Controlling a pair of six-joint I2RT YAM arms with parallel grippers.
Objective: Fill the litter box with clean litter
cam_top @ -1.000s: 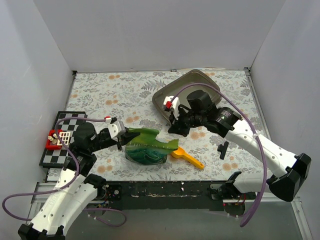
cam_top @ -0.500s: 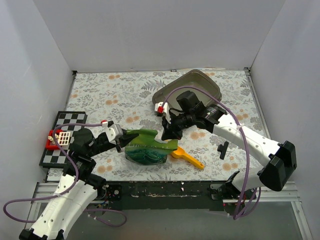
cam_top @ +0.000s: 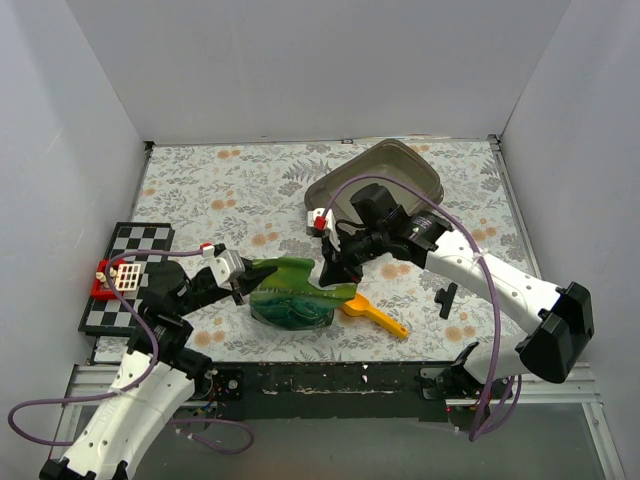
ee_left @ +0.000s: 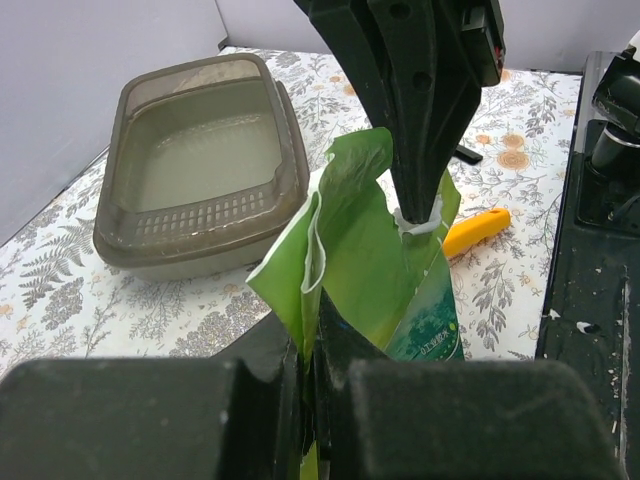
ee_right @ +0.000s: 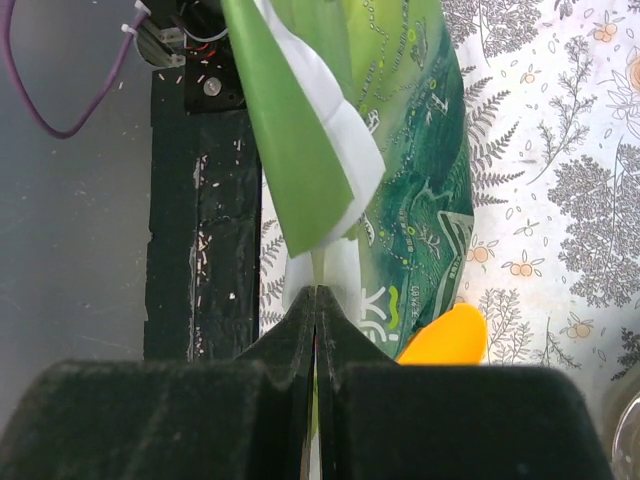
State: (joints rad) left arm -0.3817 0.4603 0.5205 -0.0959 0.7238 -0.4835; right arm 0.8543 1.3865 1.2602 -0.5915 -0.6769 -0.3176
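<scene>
The grey-brown litter box (cam_top: 420, 172) stands at the back right of the table; in the left wrist view (ee_left: 200, 160) its inside looks pale. A glossy green bag (cam_top: 292, 295) lies at the front middle. My left gripper (cam_top: 243, 279) is shut on the bag's left top edge (ee_left: 310, 290). My right gripper (cam_top: 328, 272) is shut and pushes into the bag's right top edge (ee_right: 320, 270). The clean litter itself is hidden inside the bag.
A yellow-orange scoop (cam_top: 375, 316) lies just right of the bag. A checkered board (cam_top: 135, 250) with a red and white piece (cam_top: 118, 276) sits at the left edge. A small black part (cam_top: 446, 298) lies right of the scoop. White walls enclose the table.
My right gripper has come down and left from the litter box to the bag's right top edge, already shut, and pushes into it. My left gripper keeps its hold on the bag.
</scene>
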